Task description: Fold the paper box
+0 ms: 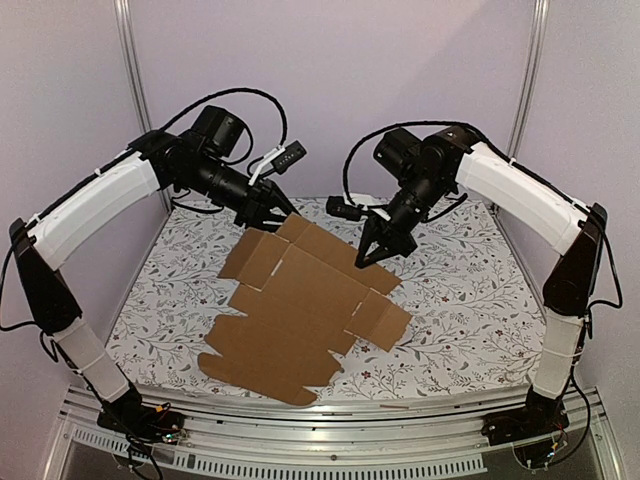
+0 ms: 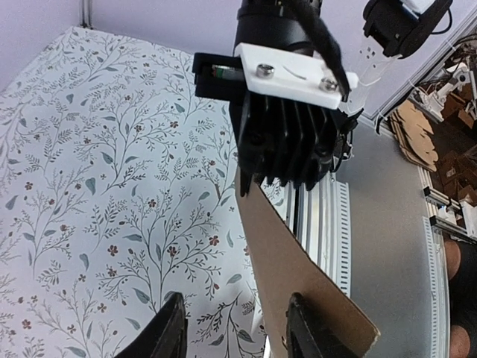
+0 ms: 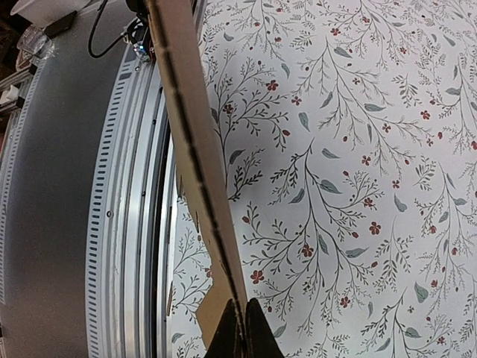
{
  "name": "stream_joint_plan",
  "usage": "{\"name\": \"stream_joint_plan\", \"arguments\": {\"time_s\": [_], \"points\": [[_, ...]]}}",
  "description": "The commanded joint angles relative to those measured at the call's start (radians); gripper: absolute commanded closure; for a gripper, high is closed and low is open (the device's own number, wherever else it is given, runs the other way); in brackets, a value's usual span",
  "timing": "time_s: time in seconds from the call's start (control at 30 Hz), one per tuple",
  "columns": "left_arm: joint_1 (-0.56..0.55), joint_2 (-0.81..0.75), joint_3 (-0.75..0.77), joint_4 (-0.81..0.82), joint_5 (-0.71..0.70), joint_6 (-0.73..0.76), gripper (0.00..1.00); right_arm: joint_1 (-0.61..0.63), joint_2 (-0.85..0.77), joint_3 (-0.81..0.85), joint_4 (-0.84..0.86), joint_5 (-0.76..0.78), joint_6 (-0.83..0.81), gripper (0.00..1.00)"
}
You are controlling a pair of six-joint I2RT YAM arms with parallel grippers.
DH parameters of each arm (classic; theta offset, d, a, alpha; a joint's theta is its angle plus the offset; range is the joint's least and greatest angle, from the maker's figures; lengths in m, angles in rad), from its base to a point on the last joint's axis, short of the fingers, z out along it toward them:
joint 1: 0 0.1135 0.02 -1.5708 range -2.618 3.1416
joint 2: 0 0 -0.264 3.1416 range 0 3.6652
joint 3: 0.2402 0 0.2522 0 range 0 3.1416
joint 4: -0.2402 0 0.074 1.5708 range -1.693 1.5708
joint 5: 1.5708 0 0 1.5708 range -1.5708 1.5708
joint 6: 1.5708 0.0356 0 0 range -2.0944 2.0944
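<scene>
The paper box point(image 1: 300, 310) is a flat brown die-cut sheet with flaps, lying across the middle of the floral cloth and raised at its far side. My right gripper point(image 1: 362, 260) is shut on its far edge, and the right wrist view shows the fingertips point(image 3: 254, 328) pinching the sheet point(image 3: 194, 149) edge-on. My left gripper point(image 1: 283, 215) hovers at the sheet's far-left flap. In the left wrist view this gripper point(image 2: 236, 298) stands open, and the cardboard point(image 2: 298, 261) runs behind its right finger point(image 2: 302, 328). The left finger point(image 2: 173, 328) is over bare cloth.
The floral cloth point(image 1: 470, 290) covers the table. An aluminium rail point(image 1: 350, 440) runs along the near edge between the arm bases. Grey frame posts point(image 1: 130, 60) stand at the back corners. Spare cardboard pieces point(image 2: 417, 134) lie off the table.
</scene>
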Motion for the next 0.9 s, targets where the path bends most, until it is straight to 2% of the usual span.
{"name": "stream_joint_plan", "arguments": {"time_s": [0.0, 0.3, 0.6, 0.87], "points": [[-0.006, -0.069, -0.024, -0.054, -0.005, 0.048, 0.54, -0.013, 0.005, 0.022, -0.288, -0.008, 0.006, 1.00], [-0.026, -0.065, -0.008, -0.090, 0.031, 0.059, 0.54, -0.013, -0.014, 0.018, -0.289, -0.008, 0.020, 1.00], [-0.076, 0.022, 0.064, -0.113, -0.039, 0.064, 0.57, -0.010, -0.051, -0.004, -0.299, -0.034, 0.002, 1.00], [-0.093, 0.084, 0.119, -0.124, -0.088, 0.074, 0.64, 0.005, -0.090, -0.007, -0.352, -0.100, -0.086, 0.99]]}}
